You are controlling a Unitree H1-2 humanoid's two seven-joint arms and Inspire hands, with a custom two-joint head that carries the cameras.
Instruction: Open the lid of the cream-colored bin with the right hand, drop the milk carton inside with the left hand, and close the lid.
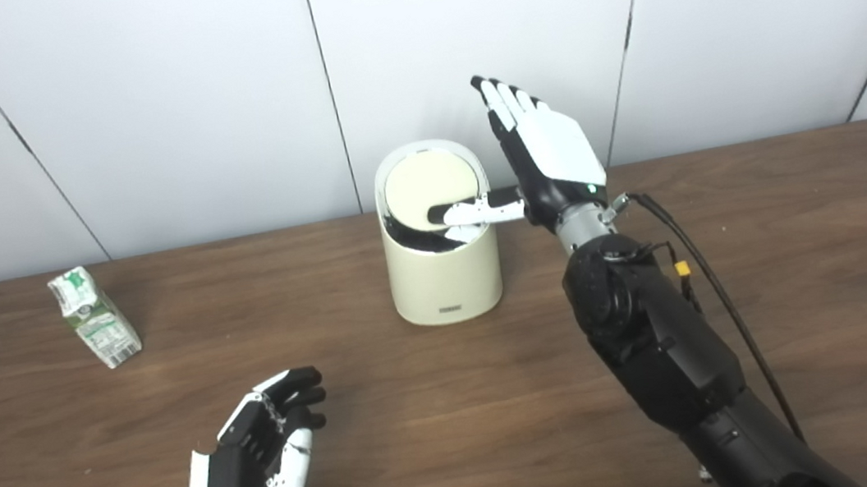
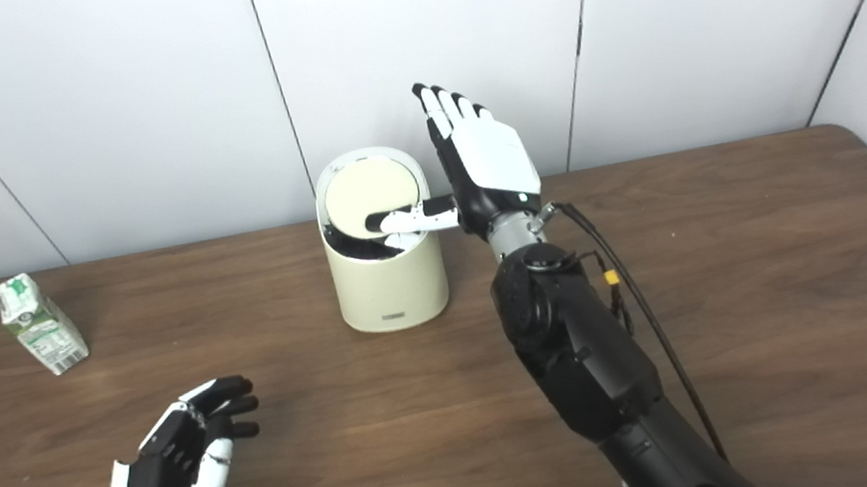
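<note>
we're looking down on a wooden table (image 1: 457, 439) with the cream-colored bin (image 1: 444, 275) standing just in front of the white panel wall (image 1: 217, 96), close to the table's far edge. its lid (image 1: 431, 187) is tilted, the near side dipped inward so we see a dark gap along the front of the rim. our right hand (image 1: 546, 151) is up beside the bin on its right, fingers straight and close together pointing upward, thumb (image 1: 479, 210) stretched sideways across the rim and lying on the lid's lower edge. it grips nothing, just presses with the thumb.

the milk carton (image 1: 93, 317) stands well apart to the left, upright with a slight lean, near the table's far left corner, untouched. there's a wide stretch of bare wood between it and the bin.

our left hand (image 1: 259, 472) hovers low over the near part of the table, palm turned inward, fingers loosely curled and apart, holding nothing. open wood lies all around it, and a clear lane runs up toward the carton.

on the right, the right forearm (image 1: 661, 348) crosses the table diagonally, a black cable (image 1: 711, 284) trailing along it. the table's right side beyond it is bare up to its rounded far corner.
</note>
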